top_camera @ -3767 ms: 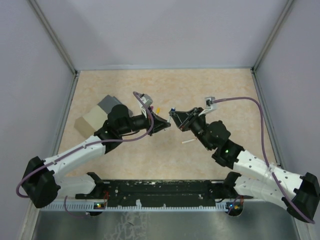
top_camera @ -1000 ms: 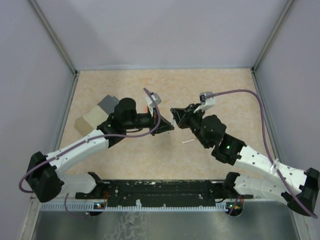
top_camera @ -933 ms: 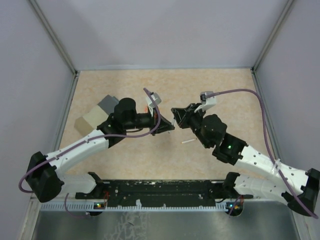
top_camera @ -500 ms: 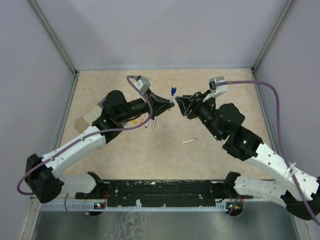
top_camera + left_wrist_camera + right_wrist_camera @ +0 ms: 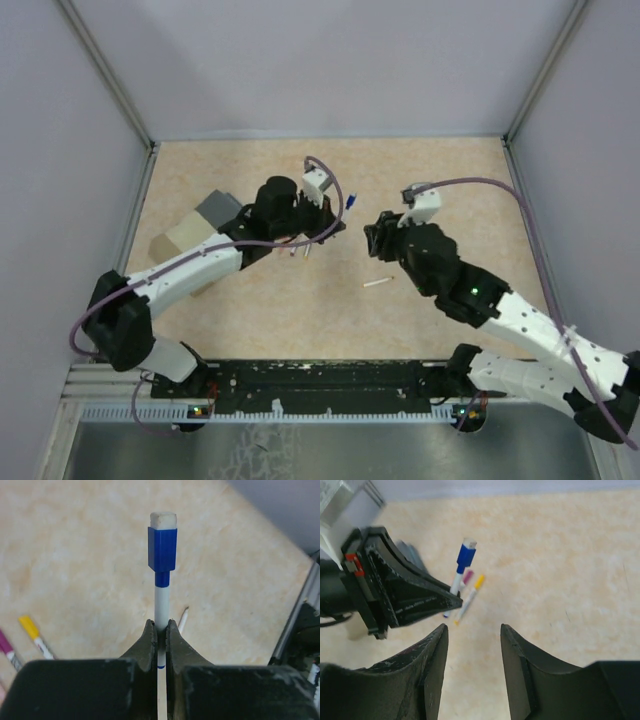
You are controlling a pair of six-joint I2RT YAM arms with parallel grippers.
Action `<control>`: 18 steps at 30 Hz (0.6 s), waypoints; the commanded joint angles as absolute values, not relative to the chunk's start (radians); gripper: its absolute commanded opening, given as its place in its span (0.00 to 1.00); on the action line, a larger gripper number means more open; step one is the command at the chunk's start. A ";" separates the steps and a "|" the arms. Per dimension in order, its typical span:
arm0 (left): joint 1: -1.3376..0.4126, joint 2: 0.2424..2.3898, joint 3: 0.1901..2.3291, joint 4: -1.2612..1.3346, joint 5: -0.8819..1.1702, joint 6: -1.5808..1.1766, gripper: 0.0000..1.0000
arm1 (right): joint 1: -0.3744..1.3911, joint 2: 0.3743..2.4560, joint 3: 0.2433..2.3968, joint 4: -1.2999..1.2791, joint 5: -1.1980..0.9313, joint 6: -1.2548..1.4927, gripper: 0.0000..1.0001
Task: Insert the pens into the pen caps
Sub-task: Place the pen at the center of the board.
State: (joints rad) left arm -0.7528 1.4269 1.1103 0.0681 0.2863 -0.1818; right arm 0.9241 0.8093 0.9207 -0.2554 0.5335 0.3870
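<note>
Where the pale marbled bench (image 5: 300,320) spreads out, the left arm (image 5: 190,270) and the right arm (image 5: 500,310) reach in from its near edge and bend toward each other over the middle. A beige box (image 5: 178,240) with a grey lid (image 5: 213,208) sits on the bench at the left, partly behind the left arm. The left claw (image 5: 159,626) is clenched on a pen (image 5: 160,602), pinching the white barrel low down so that most of it juts out past the fingertips, clear of the bench. The right claw (image 5: 472,630) is released, its jaws spread with nothing between them; it faces the left claw, near it but apart. On the bench under the left claw lie a yellow-capped pen (image 5: 470,597) and a magenta-capped pen (image 5: 467,576), close side by side. A bare white pen (image 5: 377,282) lies alone on the bench between the arms, nearer the right one. Smallest is the blue cap (image 5: 162,549), seated on the far end of the held pen and topped by a whitish end piece.
</note>
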 commanded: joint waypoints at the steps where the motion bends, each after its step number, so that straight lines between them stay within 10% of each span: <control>1: -0.753 1.544 1.088 -0.085 0.174 -0.155 0.00 | 0.919 0.925 0.873 -0.464 0.558 0.521 0.47; 18: -0.750 2.024 1.425 -0.416 -0.104 -0.256 0.00 | 0.920 0.837 0.624 -0.415 0.333 0.782 0.50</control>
